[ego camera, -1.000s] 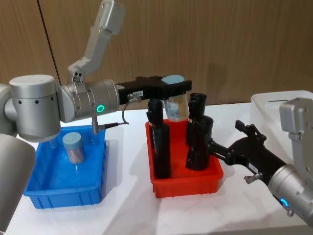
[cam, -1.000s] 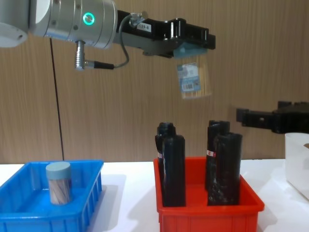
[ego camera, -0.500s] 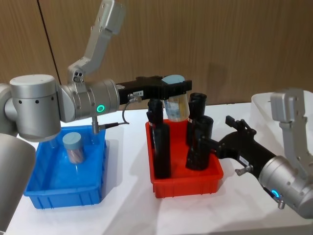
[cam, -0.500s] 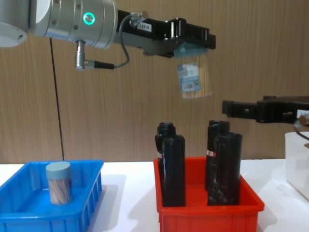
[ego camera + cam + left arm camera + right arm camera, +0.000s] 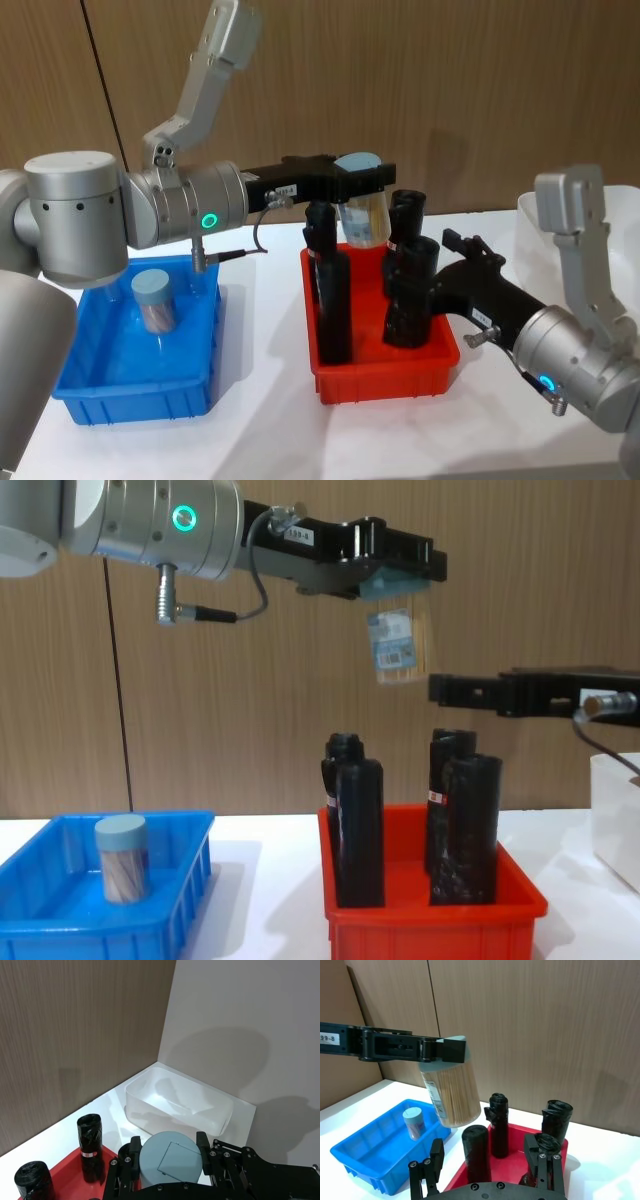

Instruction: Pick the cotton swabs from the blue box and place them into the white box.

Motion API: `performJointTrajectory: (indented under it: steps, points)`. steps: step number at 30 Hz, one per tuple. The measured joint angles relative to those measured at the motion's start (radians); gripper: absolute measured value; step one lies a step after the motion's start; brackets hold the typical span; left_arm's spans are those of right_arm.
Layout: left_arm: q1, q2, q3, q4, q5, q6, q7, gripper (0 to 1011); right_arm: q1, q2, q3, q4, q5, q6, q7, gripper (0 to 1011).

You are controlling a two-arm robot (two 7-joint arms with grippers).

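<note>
My left gripper (image 5: 360, 172) is shut on the pale lid of one jar of cotton swabs (image 5: 364, 218), which hangs in the air above the red bin; the same jar (image 5: 402, 640) hangs tilted in the chest view. In the left wrist view its lid (image 5: 170, 1162) sits between the fingers. A second jar (image 5: 152, 300) stands upright in the blue box (image 5: 130, 395). My right gripper (image 5: 440, 265) is open, to the right of the held jar and slightly below it. The white box (image 5: 180, 1105) stands at the far right.
A red bin (image 5: 385, 375) with several tall black cylinders (image 5: 332, 305) stands between the blue box and the white box, under the held jar. A wood-panelled wall runs close behind the table.
My right gripper has moved left and upward, closer to the held jar. The left arm and its jar have stayed in place.
</note>
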State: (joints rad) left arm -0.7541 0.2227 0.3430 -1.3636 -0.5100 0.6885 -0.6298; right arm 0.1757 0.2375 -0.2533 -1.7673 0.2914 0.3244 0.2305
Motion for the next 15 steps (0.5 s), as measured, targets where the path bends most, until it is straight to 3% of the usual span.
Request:
performJointTrajectory:
  steps: [15]
  points:
    - [0.000,0.000,0.000,0.000,0.000,0.000,0.000,673,0.036,-0.031,-0.018,0.025,-0.007,0.017,0.021,1002]
